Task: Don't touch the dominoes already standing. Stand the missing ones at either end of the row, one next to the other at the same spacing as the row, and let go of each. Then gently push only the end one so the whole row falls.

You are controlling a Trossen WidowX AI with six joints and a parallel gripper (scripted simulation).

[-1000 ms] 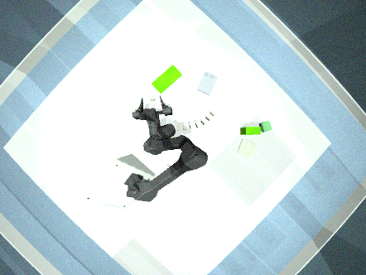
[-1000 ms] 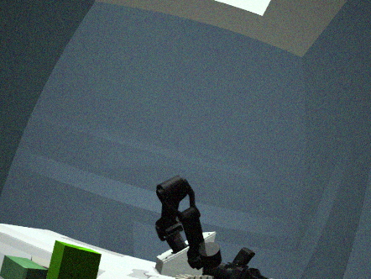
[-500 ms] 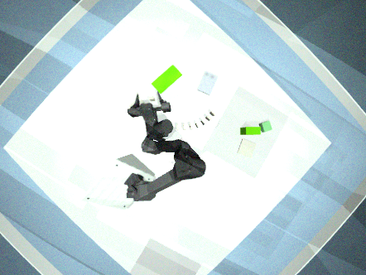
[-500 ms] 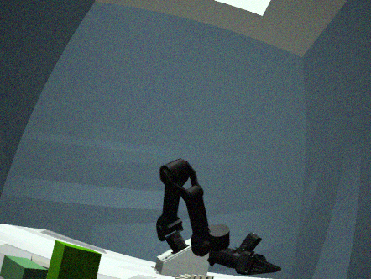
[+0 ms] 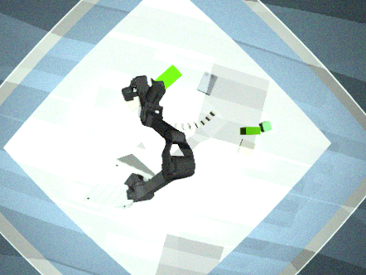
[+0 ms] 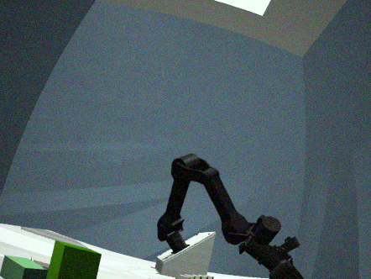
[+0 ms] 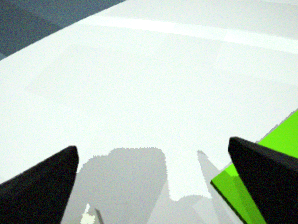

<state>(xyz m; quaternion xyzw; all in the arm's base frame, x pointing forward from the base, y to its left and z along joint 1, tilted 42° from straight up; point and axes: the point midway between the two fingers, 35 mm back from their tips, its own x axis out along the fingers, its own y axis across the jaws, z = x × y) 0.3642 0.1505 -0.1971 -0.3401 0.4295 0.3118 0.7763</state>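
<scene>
A curved row of several small standing dominoes (image 5: pixel 196 124) runs right of the arm in the top view; its left end lies close to the arm, which may hide more. Some of their tops (image 6: pixel 195 276) show at the bottom edge of the exterior view. My gripper (image 7: pixel 155 148) is open, its two fingers wide apart with nothing between them in the wrist view. It is beyond the row's left end, beside the green slab. A small pale piece (image 7: pixel 88 215) shows at the lower left of the wrist view; I cannot tell whether it is a domino.
A bright green slab (image 5: pixel 170 76) (image 7: pixel 282 141) lies close by the gripper. A grey plate (image 5: pixel 205 83) lies behind the row. A green block (image 5: pixel 251 131) (image 6: pixel 75 262), a mint block (image 5: pixel 266 126) (image 6: pixel 21 265) and a cream square (image 5: pixel 247 147) are at the right. A cream patch (image 5: pixel 133 103) shows beside the wrist.
</scene>
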